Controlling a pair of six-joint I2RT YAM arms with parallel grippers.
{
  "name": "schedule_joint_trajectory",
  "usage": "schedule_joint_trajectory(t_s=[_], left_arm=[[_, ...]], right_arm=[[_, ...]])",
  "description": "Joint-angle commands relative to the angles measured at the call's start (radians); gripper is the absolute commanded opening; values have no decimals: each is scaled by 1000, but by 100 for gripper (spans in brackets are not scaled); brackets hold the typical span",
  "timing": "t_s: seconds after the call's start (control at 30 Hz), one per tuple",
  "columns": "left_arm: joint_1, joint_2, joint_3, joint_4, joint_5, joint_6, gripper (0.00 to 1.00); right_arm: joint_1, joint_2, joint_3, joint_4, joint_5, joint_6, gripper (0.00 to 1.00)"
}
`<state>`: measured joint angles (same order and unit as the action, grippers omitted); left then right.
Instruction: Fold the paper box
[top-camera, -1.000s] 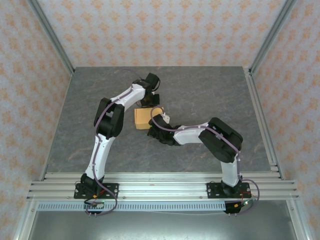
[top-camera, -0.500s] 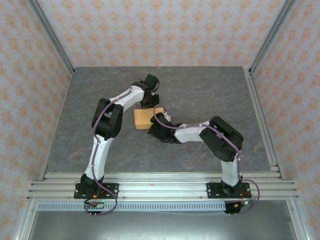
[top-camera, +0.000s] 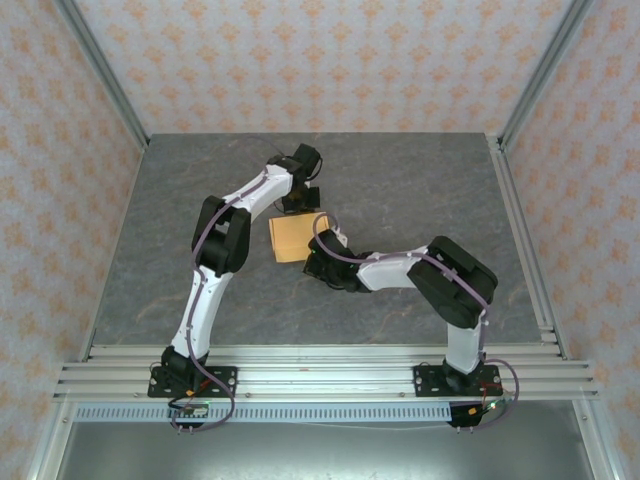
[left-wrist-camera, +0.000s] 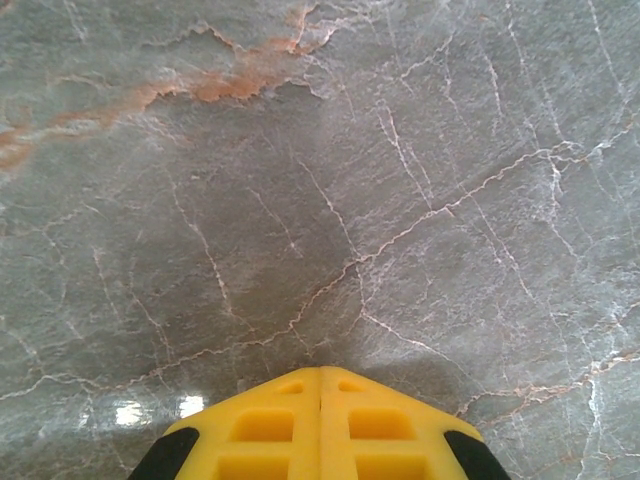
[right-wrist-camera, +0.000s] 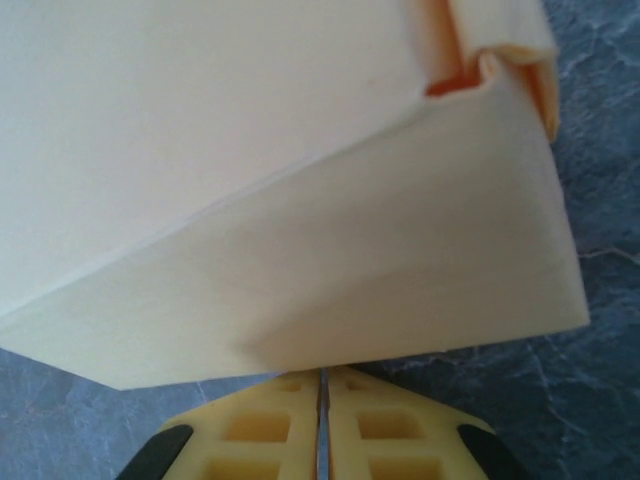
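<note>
paper box (top-camera: 296, 238): tan, folded compact block | left pincer (left-wrist-camera: 320, 380): pressed together | right pincer (right-wrist-camera: 322, 378): slightly open

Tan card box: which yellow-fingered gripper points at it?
The right gripper, slightly open, close before the tan card box; the left gripper faces grey marbled tabletop instead.

Grey marble-patterned table (top-camera: 420, 190) (orange veins in places) carries the folded tan paper box (top-camera: 291, 238) near its middle

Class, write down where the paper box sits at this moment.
In the top view the paper box sits near the middle of the table, between the left fingers beyond it and the right fingers at its near-right corner.
</note>
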<state>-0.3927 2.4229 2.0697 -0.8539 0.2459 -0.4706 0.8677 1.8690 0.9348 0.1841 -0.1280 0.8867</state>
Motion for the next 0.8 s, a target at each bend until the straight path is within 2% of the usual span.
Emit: schedule_joint_trajectory(t_s=[0.0, 0.27, 0.5, 0.6, 0.67, 0.77], left_arm=[[-5, 37, 31, -4, -5, -8, 3], [1, 17, 76, -29, -18, 0, 9], [33, -76, 141, -84, -46, 28, 22], [59, -114, 158, -107, -51, 33, 24], [74, -126, 168, -125, -50, 41, 25], [90, -139, 150, -139, -59, 52, 25]], right_arm=[[8, -37, -28, -120, 25, -35, 11], [34, -129, -69, -171, 46, -53, 12], [47, -303, -101, -293, 79, -123, 18], [45, -419, -127, -365, 127, -147, 29], [30, -490, -145, -391, 143, -168, 40], [-36, -545, -162, -400, 87, -204, 51]])
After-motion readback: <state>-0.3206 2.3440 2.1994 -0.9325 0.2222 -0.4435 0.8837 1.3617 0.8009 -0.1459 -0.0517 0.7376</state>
